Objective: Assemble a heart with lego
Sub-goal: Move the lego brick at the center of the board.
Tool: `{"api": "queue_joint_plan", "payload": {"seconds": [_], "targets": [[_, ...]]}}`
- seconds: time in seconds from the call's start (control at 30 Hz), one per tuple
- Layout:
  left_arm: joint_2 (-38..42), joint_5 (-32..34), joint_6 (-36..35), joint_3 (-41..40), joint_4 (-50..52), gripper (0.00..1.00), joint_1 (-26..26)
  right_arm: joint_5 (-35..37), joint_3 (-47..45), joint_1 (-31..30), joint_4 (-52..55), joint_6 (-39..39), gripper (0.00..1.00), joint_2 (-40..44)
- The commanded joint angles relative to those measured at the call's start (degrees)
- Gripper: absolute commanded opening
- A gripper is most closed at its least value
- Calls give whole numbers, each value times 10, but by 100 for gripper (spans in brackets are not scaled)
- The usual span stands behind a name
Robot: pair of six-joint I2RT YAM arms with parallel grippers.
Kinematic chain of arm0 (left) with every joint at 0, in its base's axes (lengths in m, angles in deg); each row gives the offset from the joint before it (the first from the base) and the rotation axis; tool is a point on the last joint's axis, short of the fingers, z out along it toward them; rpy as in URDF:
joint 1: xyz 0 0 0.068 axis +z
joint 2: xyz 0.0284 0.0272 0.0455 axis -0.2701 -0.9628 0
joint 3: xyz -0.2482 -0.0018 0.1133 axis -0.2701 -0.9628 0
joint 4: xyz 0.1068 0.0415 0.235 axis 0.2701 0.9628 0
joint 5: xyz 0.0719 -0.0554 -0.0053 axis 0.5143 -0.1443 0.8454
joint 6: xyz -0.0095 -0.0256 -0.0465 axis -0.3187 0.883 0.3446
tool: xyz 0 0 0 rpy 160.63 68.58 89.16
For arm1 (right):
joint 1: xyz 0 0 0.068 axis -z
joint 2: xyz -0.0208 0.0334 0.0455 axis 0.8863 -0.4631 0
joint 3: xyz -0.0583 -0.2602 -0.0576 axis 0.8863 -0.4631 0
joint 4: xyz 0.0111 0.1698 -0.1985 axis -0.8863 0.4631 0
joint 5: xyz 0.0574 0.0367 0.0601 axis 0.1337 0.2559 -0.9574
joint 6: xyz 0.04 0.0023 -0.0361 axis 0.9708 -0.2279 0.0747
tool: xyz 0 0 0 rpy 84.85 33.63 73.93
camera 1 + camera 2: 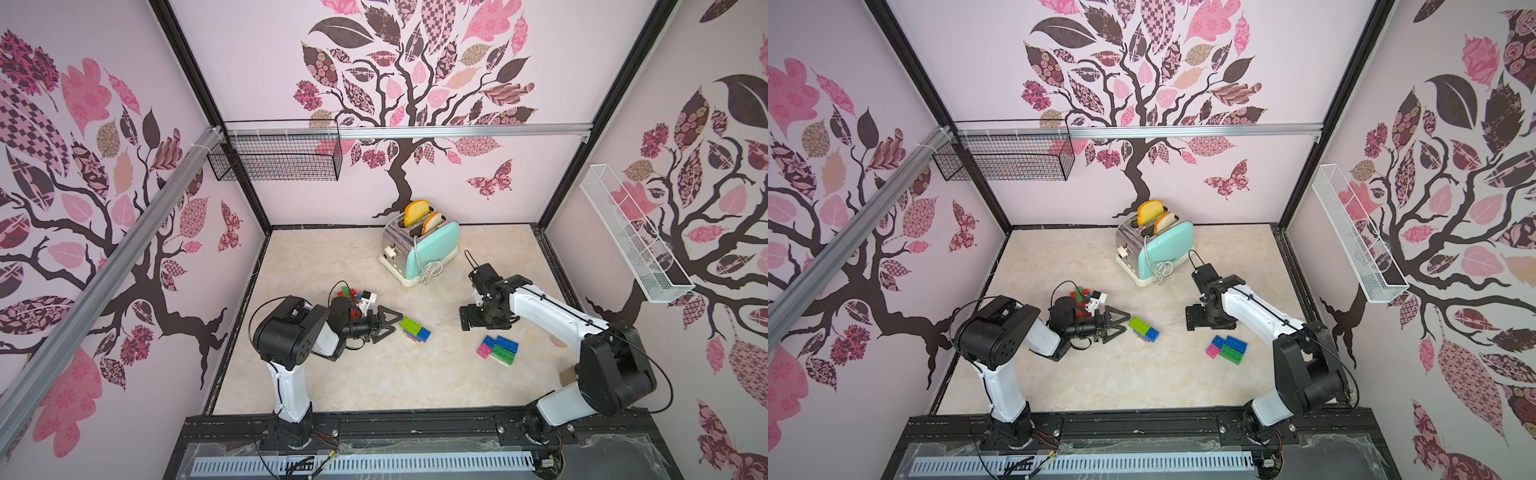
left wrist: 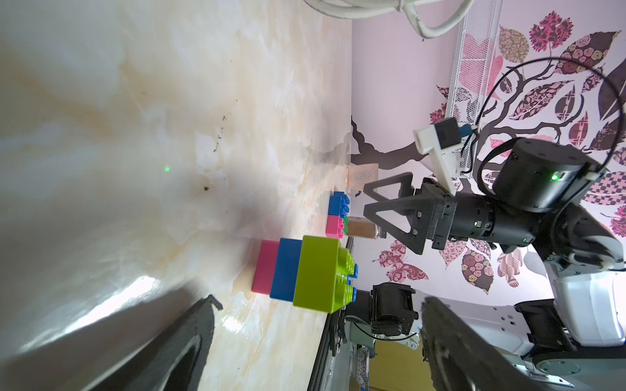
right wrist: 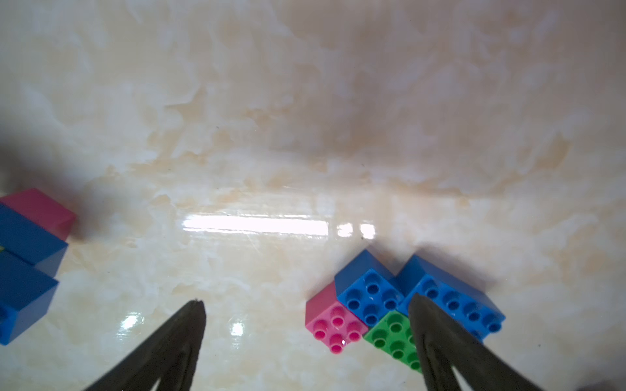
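A lego stack [image 1: 415,329] [image 1: 1143,328], lime on blue on pink, stands mid-table. My left gripper [image 1: 392,322] [image 1: 1119,322] is open just left of the stack and points at it. In the left wrist view the stack [image 2: 318,270] sits right ahead of the open left gripper [image 2: 318,304]. A flat cluster of pink, blue and green lego [image 1: 500,349] [image 1: 1227,349] lies further right. My right gripper [image 1: 467,320] [image 3: 305,301] hangs open above the table beside this cluster [image 3: 372,304], holding nothing. Red and green lego [image 1: 346,291] lies half hidden behind my left wrist.
A mint toaster [image 1: 419,249] holding two bread slices, its cord trailing, stands at the back. A black wire basket [image 1: 274,160] hangs on the back wall and a white wire shelf [image 1: 631,237] on the right wall. A small brown object [image 1: 567,376] sits by my right arm.
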Motion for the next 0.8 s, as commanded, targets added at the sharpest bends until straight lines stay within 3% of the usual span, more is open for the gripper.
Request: {"api": "queue_joint_plan", "payload": {"seconds": [0.0, 0.07, 0.27, 0.47, 0.77], "targets": [[7, 5, 7, -10, -14, 97, 3, 0, -32, -2, -30, 89, 98, 27], [9, 5, 7, -14, -17, 97, 3, -1, -55, -3, -40, 110, 98, 38], [14, 5, 0, -22, -13, 97, 3, 86, -84, -3, -15, 148, 99, 107], [6, 3, 8, -17, -26, 97, 3, 55, -118, 12, -29, 179, 99, 116], [19, 5, -8, -26, -6, 97, 3, 36, -167, 92, -43, 194, 100, 164]]}}
